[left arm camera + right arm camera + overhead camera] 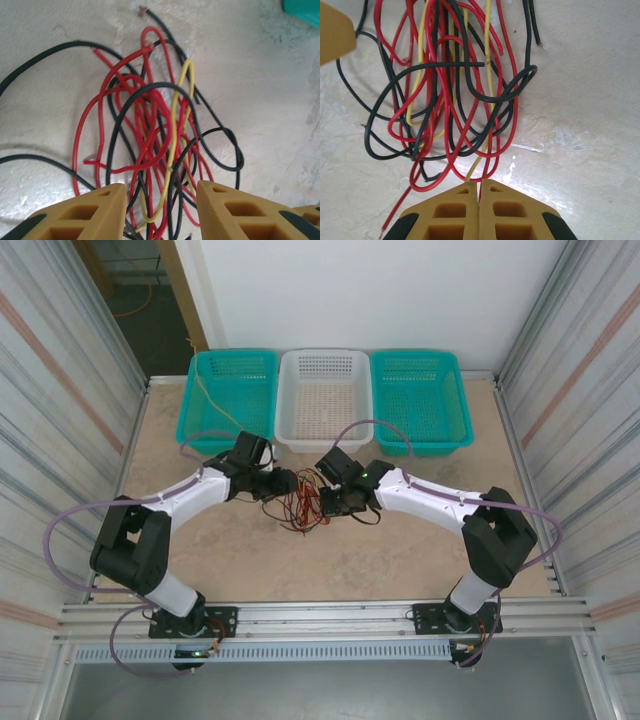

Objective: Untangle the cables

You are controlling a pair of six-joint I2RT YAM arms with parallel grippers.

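Observation:
The cables (300, 508) lie as one knot of thin red, black and yellow wires on the beige table between the two arms. My left gripper (285, 483) hangs over the knot's left side. In the left wrist view it (160, 187) stands open, with red, black and yellow strands of the cables (150, 125) running between its fingers. My right gripper (330, 502) is at the knot's right side. In the right wrist view it (479, 181) is shut, a red strand running into the seam and a yellow one ending at its tip; the cables (445, 100) fan out beyond.
Three baskets stand along the far edge: a teal one (190, 405) at left, a white one (322, 355) in the middle, a teal one (462, 400) at right. Metal walls close both sides. A yellow finger (335, 35) of the left gripper shows at the top left.

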